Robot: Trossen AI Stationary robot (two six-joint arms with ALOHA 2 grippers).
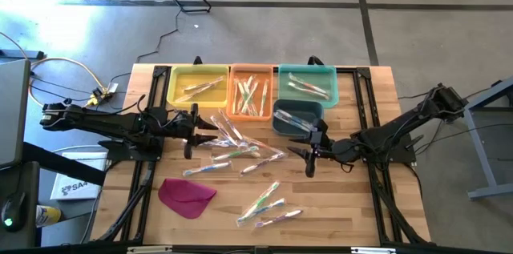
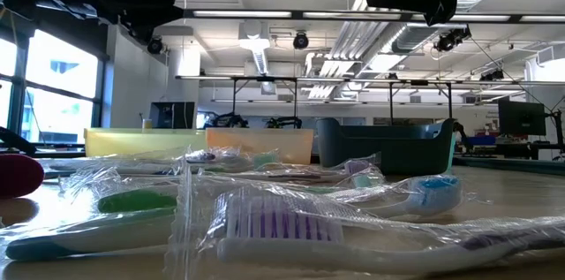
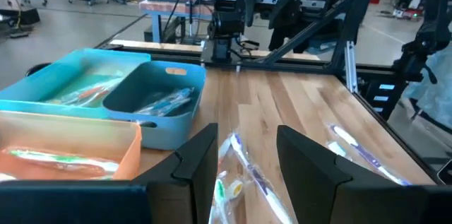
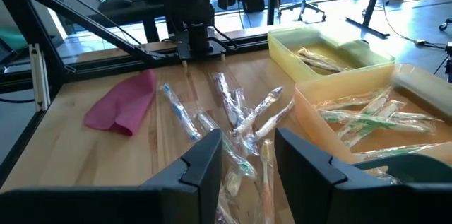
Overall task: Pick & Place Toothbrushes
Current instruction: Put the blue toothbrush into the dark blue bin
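We hold our left gripper (image 1: 189, 132) and right gripper (image 1: 311, 151) spread and empty, poised well above the wooden counter (image 1: 361, 206) on either side of the loose pile of clear-wrapped pastel toothbrushes (image 1: 236, 151), probably to pick from it. Beyond lie the yellow (image 1: 173, 86), orange (image 1: 234, 102), teal (image 1: 330, 74) and dark blue plastic bins (image 1: 282, 122), each already holding sorted brushes.
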